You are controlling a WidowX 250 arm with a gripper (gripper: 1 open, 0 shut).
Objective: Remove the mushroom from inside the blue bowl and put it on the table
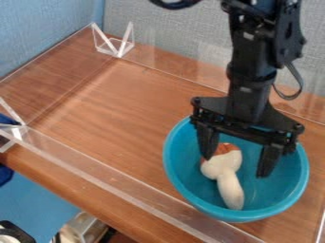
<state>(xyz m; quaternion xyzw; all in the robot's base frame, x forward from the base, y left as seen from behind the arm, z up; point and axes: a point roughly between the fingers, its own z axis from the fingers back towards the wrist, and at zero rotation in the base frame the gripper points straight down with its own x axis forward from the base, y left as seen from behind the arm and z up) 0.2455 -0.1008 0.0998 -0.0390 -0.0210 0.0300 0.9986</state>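
— Clear acrylic is running along the near edge of the counter (pixel 102 104), a low wall (pixel 114 185) crossing the picture from the left toward the lower right. What is sitting just behind it?

— Turquoise plastic: the blue bowl (pixel 286 195) is standing on the reddish-brown wood at the right, close to that near wall. Inside it the mushroom (pixel 226 178) is lying on its side, cream stem pointing toward the near rim and orange-brown cap pointing away, toward the far side of the bowl.

— And the gripper (pixel 235 158)?

— It is hanging straight down over the bowl, its black jaws standing wide apart and gripping nothing. The two fingertips are reaching below the rim; the left one is showing just left of the cap and the right one is showing right of the stem, so the cap is lying roughly between them. Whether either tip is touching the mushroom, I cannot tell.

— Anything further back?

— The black arm (pixel 260 47) is rising from the gripper to the top edge. Beyond it another clear wall is running along the far side, with a small folded clear piece (pixel 114 43) standing at the far left corner, and a blue backdrop (pixel 51 28) is filling the rest.
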